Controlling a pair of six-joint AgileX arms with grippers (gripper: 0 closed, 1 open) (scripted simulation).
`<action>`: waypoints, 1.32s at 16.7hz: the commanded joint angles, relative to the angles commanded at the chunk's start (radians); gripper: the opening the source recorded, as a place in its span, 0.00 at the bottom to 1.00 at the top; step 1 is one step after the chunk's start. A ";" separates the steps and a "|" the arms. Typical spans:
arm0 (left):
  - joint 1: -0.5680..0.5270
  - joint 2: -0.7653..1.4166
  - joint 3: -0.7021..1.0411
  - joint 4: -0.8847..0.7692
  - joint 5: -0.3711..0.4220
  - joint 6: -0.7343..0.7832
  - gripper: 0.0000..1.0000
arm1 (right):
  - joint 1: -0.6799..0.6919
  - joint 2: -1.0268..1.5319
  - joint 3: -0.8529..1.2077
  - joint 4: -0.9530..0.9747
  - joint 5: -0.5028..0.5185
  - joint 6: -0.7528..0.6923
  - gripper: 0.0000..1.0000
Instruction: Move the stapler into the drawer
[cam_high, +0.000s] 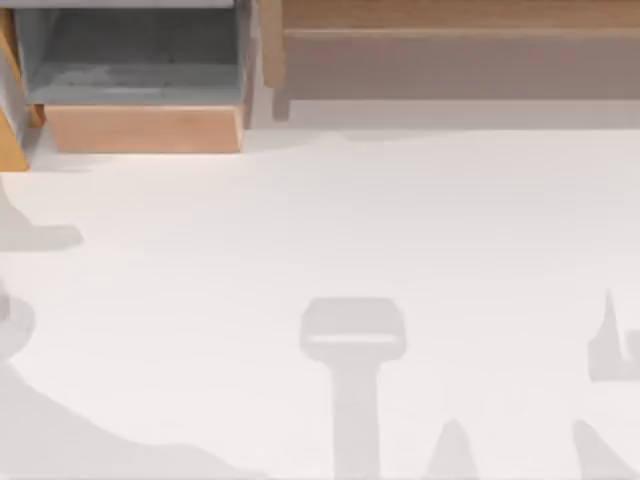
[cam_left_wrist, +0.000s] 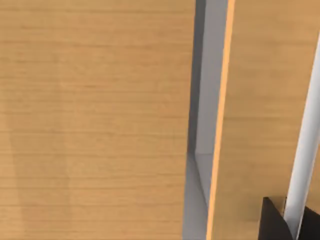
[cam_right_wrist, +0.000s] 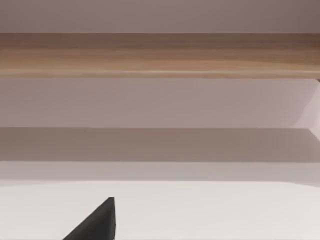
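The drawer (cam_high: 145, 128) stands open only by a narrow gap at the table's back left, with a grey interior, grey side walls and an orange-tan wood front panel. The stapler is out of view. A dark corner of my left gripper (cam_left_wrist: 275, 222) sits close against tan wood panels (cam_left_wrist: 95, 120) split by a narrow grey gap (cam_left_wrist: 202, 150). A dark tip of my right gripper (cam_right_wrist: 100, 222) hovers low over the white tabletop, facing the wide wooden unit (cam_right_wrist: 160, 52).
The wide wooden unit (cam_high: 450, 60) with a long beige-grey recess runs along the back right. A flat grey T-shaped shadow (cam_high: 352, 345) lies on the white tabletop (cam_high: 320, 220) at front centre. Arm shadows fall at the front left and front right.
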 joint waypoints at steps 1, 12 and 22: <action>-0.005 0.005 0.011 -0.008 -0.005 -0.001 0.00 | 0.000 0.000 0.000 0.000 0.000 0.000 1.00; -0.044 0.095 0.200 -0.107 -0.048 0.000 0.00 | 0.000 0.000 0.000 0.000 0.000 0.000 1.00; -0.069 0.133 0.290 -0.159 -0.071 -0.006 0.23 | 0.000 0.000 0.000 0.000 0.000 0.000 1.00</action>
